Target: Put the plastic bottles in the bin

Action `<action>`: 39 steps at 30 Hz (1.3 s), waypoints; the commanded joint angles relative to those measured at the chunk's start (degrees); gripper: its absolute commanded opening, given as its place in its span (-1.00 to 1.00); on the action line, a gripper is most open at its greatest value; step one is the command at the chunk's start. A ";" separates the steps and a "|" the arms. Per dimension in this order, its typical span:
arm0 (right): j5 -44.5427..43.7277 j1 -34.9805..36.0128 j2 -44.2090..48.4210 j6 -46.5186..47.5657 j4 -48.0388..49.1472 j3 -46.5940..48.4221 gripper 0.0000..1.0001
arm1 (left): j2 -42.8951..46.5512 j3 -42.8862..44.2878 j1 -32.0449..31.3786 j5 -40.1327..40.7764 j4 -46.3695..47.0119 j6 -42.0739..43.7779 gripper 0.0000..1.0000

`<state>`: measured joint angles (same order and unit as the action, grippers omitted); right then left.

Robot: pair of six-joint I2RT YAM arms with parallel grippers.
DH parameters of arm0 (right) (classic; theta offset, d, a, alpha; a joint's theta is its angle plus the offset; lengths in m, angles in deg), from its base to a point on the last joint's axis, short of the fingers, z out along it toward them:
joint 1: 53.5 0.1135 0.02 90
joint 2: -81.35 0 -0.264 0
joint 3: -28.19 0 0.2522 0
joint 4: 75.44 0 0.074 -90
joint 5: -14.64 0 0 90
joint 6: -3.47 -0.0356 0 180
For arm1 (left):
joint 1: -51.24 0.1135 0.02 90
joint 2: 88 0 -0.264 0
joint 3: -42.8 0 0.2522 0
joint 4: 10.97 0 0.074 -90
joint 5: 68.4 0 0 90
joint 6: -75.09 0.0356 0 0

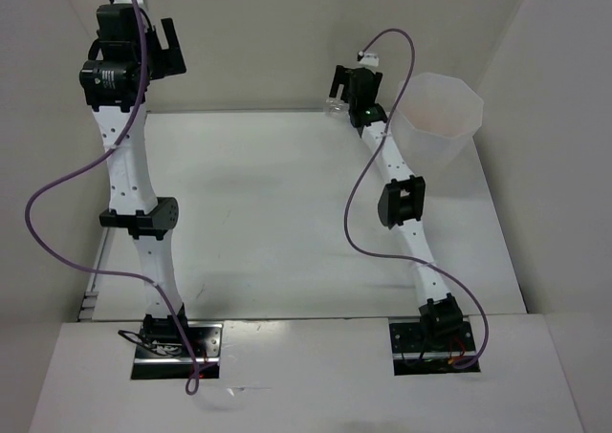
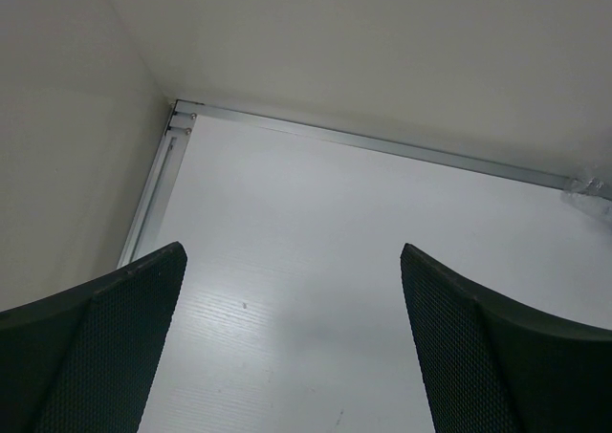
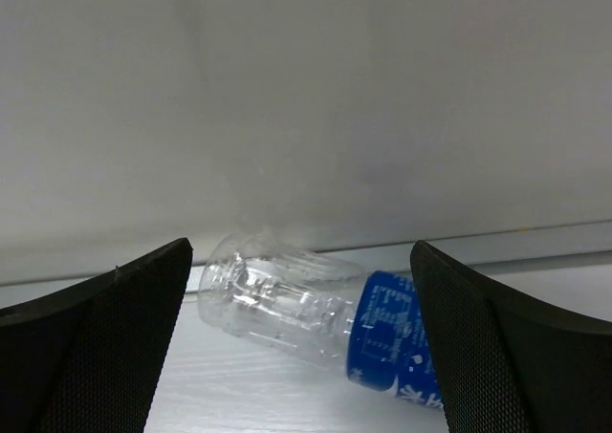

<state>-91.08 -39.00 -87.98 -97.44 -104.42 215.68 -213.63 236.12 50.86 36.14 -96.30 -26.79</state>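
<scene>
A clear plastic bottle with a blue label (image 3: pixel 296 304) lies on its side on the table against the back wall. My right gripper (image 3: pixel 298 253) is open just in front of it, and the bottle shows between the two fingers without touching them. From above, this bottle (image 1: pixel 334 107) is a small clear shape just left of the right gripper (image 1: pixel 340 89). The translucent white bin (image 1: pixel 438 132) stands upright just right of that arm. My left gripper (image 2: pixel 292 253) is open and empty, held high over the table's far left corner (image 1: pixel 170 47).
White walls close in the table at the back and on both sides. A metal strip (image 2: pixel 382 146) runs along the foot of the back wall. Purple cables (image 1: pixel 57 189) hang from both arms.
</scene>
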 commanded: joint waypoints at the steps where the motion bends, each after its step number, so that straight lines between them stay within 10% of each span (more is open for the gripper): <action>1: 3.76 0.27 -2.83 -3.66 3.02 0.11 1.00 | -0.59 0.17 0.38 -1.54 1.61 1.42 0.99; 17: 21.00 0.86 -4.43 -5.99 -13.05 5.74 1.00 | -0.59 0.17 1.44 -4.79 1.61 1.95 0.99; 25: -0.70 12.91 1.46 1.26 -29.16 5.74 1.00 | 0.55 0.17 1.44 -4.79 1.61 1.95 0.99; 39: -12.49 11.08 11.31 1.26 -31.08 5.74 1.00 | 0.03 0.17 1.44 -7.51 1.08 1.95 0.99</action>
<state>-98.67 -25.36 -79.64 -96.26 -130.45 219.99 -213.96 236.12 51.93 30.24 -96.32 -25.54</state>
